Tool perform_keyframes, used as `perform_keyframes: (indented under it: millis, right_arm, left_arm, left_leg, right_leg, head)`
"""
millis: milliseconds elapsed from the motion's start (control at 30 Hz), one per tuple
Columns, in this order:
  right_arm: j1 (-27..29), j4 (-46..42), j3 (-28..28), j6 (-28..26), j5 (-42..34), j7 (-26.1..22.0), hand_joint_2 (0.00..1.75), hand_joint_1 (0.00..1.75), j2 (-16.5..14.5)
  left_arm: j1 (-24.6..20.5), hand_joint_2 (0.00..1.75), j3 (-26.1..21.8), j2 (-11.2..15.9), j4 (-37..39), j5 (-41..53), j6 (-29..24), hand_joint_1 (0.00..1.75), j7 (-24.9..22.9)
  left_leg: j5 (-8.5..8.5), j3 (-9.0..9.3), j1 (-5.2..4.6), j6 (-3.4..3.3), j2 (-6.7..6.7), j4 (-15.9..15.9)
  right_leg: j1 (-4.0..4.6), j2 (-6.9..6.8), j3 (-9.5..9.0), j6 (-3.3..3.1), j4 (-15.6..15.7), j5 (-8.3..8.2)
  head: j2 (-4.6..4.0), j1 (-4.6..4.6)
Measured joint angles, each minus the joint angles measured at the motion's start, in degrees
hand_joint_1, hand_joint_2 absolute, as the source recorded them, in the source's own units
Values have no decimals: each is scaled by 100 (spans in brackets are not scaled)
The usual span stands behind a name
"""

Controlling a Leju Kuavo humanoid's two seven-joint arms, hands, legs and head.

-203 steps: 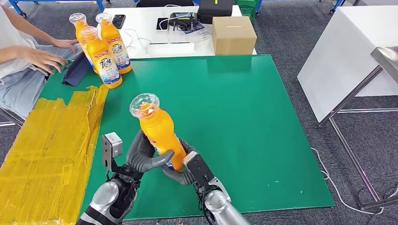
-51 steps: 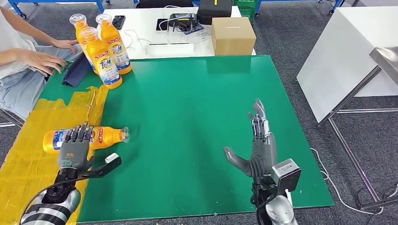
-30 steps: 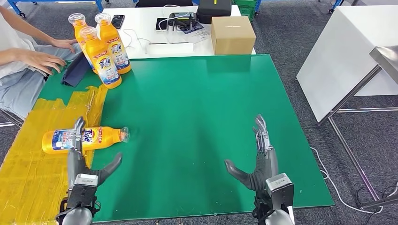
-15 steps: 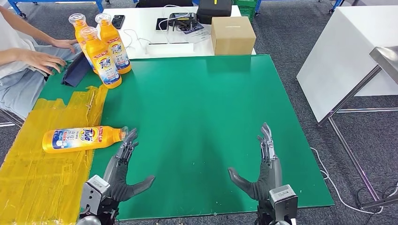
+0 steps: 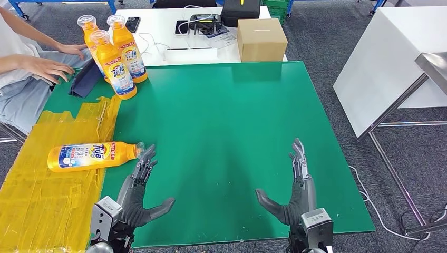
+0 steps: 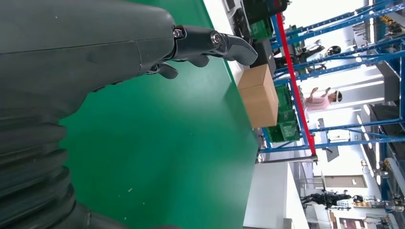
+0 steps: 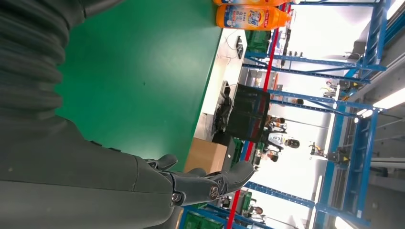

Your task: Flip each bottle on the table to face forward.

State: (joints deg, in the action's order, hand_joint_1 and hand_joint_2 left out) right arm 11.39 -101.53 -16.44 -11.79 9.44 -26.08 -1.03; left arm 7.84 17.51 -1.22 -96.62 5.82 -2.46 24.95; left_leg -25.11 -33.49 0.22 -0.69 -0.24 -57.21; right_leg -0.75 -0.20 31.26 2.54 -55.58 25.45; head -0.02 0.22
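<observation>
Head view: our left hand (image 5: pixel 136 196) hovers over the near left part of the green table (image 5: pixel 226 121), fingers spread and holding nothing, thumb out to the right. Its fingertips reach toward the cap of the lying bottle (image 5: pixel 92 156); we cannot tell whether they touch. That orange bottle lies on its side on the yellow taped sheet (image 5: pixel 47 184), cap pointing right over the green edge, its printed label turned up. Our right hand (image 5: pixel 295 190) stands at the near right of the table, also empty, fingers straight and pointing away from us, thumb out to the left. Three more orange bottles (image 5: pixel 117 62) stand upright in a tight cluster at the far left corner, labels toward us. A person's hand (image 5: pixel 46 67) rests just left of them, beside a dark blue pouch (image 5: pixel 84 80). Beyond the green surface a cardboard box (image 5: pixel 262 39) sits on a white table (image 5: pixel 163 31). Left wrist view, we see spread dark fingers (image 6: pixel 210 40) above bare green.
</observation>
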Motion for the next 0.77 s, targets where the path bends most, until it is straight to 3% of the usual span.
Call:
perform_keyframes:
  millis: [767]
  right_arm:
    - [0, 0, 0, 46, 6, -23, 175, 0, 0]
  left_arm:
    - [0, 175, 0, 0, 2, 51, -59, 0, 49]
  left_leg:
    - [0, 0, 0, 0, 0, 0]
  right_leg:
    - [0, 0, 0, 0, 0, 0]
  head:
    - [0, 0]
